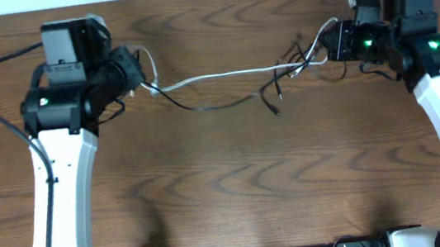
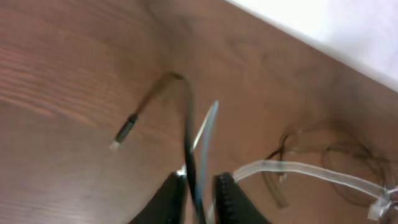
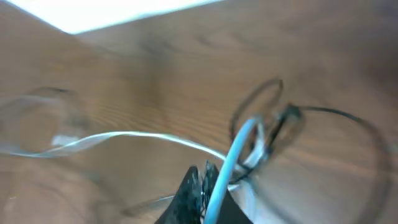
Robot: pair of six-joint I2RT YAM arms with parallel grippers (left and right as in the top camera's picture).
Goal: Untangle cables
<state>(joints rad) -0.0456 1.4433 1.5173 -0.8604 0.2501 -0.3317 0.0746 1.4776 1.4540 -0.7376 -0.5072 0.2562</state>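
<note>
Overhead: left gripper is hovering left of centre above the brown wood-grain table. In the left wrist view its jaws are standing slightly apart, with both cords running up through the gap and a sliver of space showing beside them. The thin white cord is stretching from that gripper straight across the table toward the right one. The thin black cord is sagging in a shallow arc just below the white one, and one small black plug end is hanging above the wood. Right of centre, both cords are crossing in a loose knot of small loops, just beside the right gripper. In the right wrist view that pincer is pressing closed on the white cord, with black loops hanging blurred behind it.
</note>
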